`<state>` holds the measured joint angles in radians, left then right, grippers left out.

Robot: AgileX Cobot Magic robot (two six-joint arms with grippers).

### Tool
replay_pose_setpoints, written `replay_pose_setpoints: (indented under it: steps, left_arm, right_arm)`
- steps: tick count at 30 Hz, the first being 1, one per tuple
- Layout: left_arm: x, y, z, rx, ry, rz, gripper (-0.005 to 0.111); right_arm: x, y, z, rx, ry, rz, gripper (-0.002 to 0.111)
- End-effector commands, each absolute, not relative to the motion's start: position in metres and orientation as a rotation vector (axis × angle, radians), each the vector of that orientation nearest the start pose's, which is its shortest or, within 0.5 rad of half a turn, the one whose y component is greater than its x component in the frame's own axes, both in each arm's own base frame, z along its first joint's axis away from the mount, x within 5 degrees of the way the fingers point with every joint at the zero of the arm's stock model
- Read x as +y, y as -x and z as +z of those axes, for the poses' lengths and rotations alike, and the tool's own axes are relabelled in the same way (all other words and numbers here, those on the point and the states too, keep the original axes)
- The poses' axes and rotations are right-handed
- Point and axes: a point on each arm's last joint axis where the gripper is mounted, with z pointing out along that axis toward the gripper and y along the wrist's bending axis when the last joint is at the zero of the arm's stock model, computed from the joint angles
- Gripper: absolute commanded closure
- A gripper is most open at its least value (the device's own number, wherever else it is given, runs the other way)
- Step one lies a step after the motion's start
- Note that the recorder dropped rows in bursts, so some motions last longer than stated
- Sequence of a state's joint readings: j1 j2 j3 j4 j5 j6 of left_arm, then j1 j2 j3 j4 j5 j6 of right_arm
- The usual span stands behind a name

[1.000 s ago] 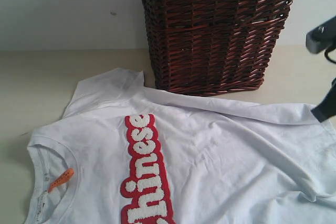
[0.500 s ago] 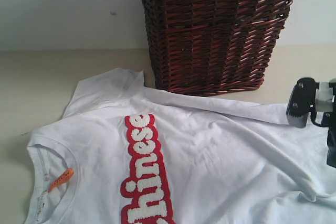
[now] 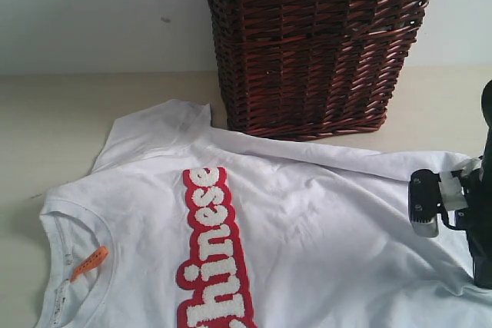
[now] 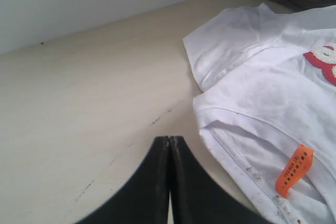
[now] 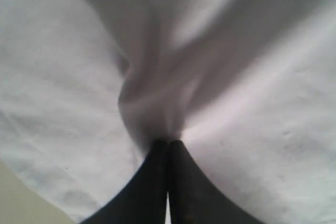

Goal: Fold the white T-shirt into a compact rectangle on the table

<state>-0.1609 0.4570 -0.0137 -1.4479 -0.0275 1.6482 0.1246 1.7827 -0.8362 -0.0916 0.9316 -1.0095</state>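
The white T-shirt (image 3: 307, 228) lies spread face up on the table (image 3: 61, 120), its red strip with white letters (image 3: 211, 243) running down the chest and the orange neck tag (image 3: 89, 262) at the collar. In the right wrist view my right gripper (image 5: 169, 141) is shut, and a ridge of white T-shirt (image 5: 157, 103) cloth bunches up into its tips. The right arm (image 3: 480, 228) stands over the shirt's right end. My left gripper (image 4: 169, 138) is shut and empty over bare table (image 4: 79, 103), just beside the shirt's collar (image 4: 231, 140) and orange tag (image 4: 294, 170).
A dark brown wicker basket (image 3: 315, 44) with a lace rim stands at the back, touching the shirt's far edge. A pale wall runs behind the table. One sleeve (image 3: 154, 124) lies flat toward the basket's left.
The right arm has come down from the upper right edge onto the shirt's right end. The shirt itself has barely shifted.
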Motion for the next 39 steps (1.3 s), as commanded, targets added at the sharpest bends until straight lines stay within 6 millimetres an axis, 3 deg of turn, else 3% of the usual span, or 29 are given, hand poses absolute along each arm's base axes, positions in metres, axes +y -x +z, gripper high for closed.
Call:
replay_pose_setpoints:
  steps: [1, 3, 11, 16, 21, 26, 28, 31, 32, 34, 37, 39]
  left_arm:
    - [-0.012, -0.090, 0.183, 1.894, -0.325, 0.058, 0.107]
    - [-0.012, -0.090, 0.183, 1.894, -0.325, 0.058, 0.107]
    - [-0.012, -0.090, 0.183, 1.894, -0.325, 0.058, 0.107]
    - [-0.012, -0.090, 0.183, 1.894, -0.325, 0.058, 0.107]
    - [-0.012, -0.090, 0.183, 1.894, -0.325, 0.058, 0.107]
    - [-0.012, -0.090, 0.183, 1.894, -0.325, 0.058, 0.107]
    - [-0.012, -0.090, 0.183, 1.894, -0.325, 0.058, 0.107]
    - [-0.012, -0.090, 0.183, 1.894, -0.325, 0.058, 0.107]
    - [-0.012, -0.090, 0.183, 1.894, -0.325, 0.058, 0.107]
    - [-0.012, -0.090, 0.183, 1.894, -0.325, 0.058, 0.107]
    - [-0.012, -0.090, 0.183, 1.894, -0.325, 0.058, 0.107]
    - [-0.012, -0.090, 0.183, 1.894, -0.325, 0.058, 0.107]
  right_arm:
    - [0.025, -0.261, 0.110, 2.803, 1.875, 0.058, 0.107]
    - [0.024, -0.256, 0.103, 2.863, 1.915, 0.118, 0.108]
    - [0.021, -0.233, 0.115, 2.941, 2.189, 0.406, 0.108]
    - [0.021, -0.236, 0.115, 2.913, 2.167, 0.367, 0.108]
    - [0.023, -0.245, 0.134, 2.846, 1.983, 0.159, 0.108]
    - [0.025, -0.262, 0.187, 2.484, 1.714, -0.190, 0.108]
    - [0.020, -0.276, 0.200, 2.377, 1.489, -0.279, 0.108]
    - [0.000, -0.300, 0.214, 2.293, 0.968, -0.316, 0.108]
    - [-0.010, -0.307, 0.216, 2.272, 0.792, -0.314, 0.107]
    - [-0.029, -0.318, 0.216, 2.262, 0.602, -0.320, 0.100]
    - [-0.051, -0.320, 0.199, 2.422, 0.535, -0.251, 0.082]
    - [-0.054, -0.316, 0.184, 2.556, 0.557, -0.156, 0.071]
